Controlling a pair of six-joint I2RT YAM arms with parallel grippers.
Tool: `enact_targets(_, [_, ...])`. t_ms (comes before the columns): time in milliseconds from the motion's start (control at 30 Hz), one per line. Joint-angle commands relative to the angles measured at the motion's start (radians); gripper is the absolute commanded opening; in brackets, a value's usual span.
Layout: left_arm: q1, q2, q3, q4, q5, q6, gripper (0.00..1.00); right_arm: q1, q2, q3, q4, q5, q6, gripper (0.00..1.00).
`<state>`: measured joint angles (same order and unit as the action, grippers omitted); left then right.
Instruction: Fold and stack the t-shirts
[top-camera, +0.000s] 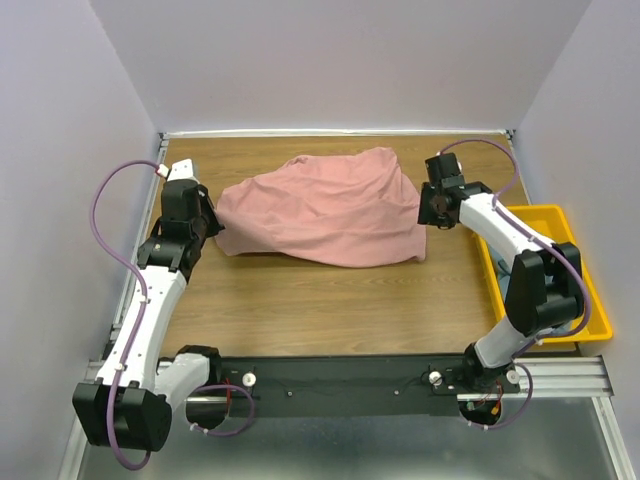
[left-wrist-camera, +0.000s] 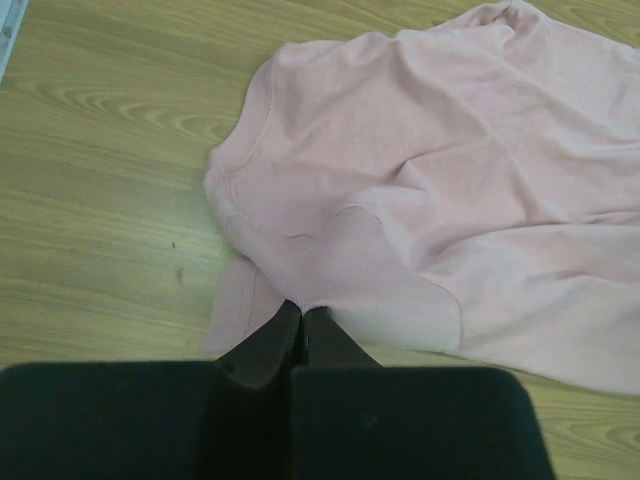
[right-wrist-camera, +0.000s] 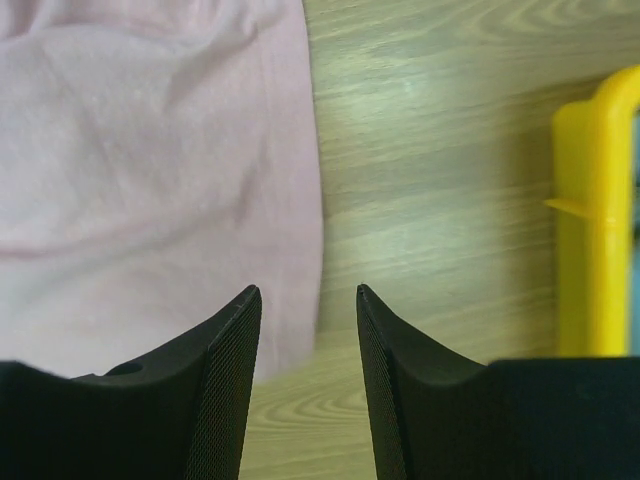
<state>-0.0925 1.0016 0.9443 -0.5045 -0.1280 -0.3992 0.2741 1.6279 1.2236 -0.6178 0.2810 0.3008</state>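
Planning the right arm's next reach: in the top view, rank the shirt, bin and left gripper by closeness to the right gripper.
1. The shirt, just left of the right gripper.
2. The bin, to its right.
3. The left gripper, at the shirt's far edge.

Left end effector (left-wrist-camera: 301, 312) pinching pink t-shirt (left-wrist-camera: 430, 190), wooden table (left-wrist-camera: 100, 200)
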Motion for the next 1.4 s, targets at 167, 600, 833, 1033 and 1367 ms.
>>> enact_targets(167, [0.008,-0.038,0.019,-0.002,-0.028,0.026,0.00,-0.153,-0.054,-0.117,0.135,-0.278,0.109,0.50])
enact_targets(600, [0.008,0.003,0.048,0.037,-0.001,0.017,0.00,-0.153,-0.201,-0.395,0.257,-0.536,0.357,0.68])
enact_targets(833, [0.008,0.028,0.091,0.040,0.005,0.025,0.00,-0.119,-0.339,-0.507,0.337,-0.444,0.584,0.82])
enact_targets(1033, [0.008,0.031,0.100,0.032,0.005,0.031,0.00,-0.073,-0.287,-0.547,0.435,-0.425,0.718,0.82])
enact_targets(1367, [0.010,0.026,0.113,0.031,-0.002,0.023,0.00,0.054,-0.143,-0.550,0.552,-0.381,0.863,0.81])
